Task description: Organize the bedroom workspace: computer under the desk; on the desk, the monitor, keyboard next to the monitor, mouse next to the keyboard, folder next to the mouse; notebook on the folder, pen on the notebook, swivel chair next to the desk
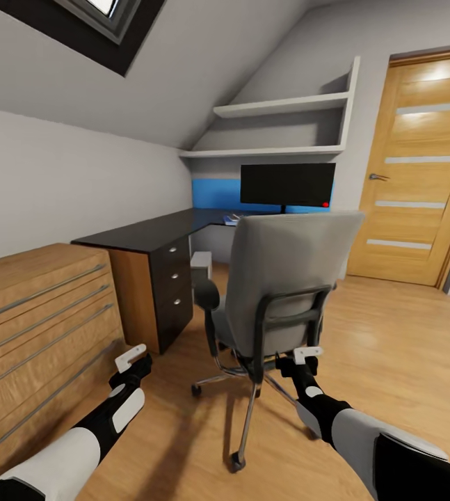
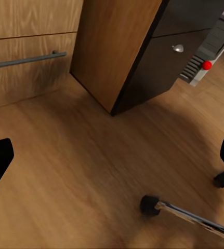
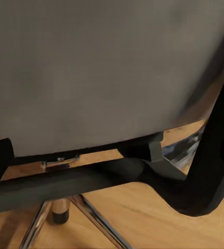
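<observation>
Here the swivel chair (image 1: 280,292) stands just before the dark surface (image 1: 155,233), its back to the robot; monitor (image 1: 287,184) on top. Left claw (image 2: 112,155) and right claw (image 3: 117,155) both spread, released, holding nothing.

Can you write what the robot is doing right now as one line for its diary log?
place: bedroom | swivel chair: in front of robot, back facing it | right gripper: open, near chair frame | left gripper: open, over floor | monitor: on desk

Both arms (image 1: 106,424) fwd, low; L+R jaws open.
</observation>
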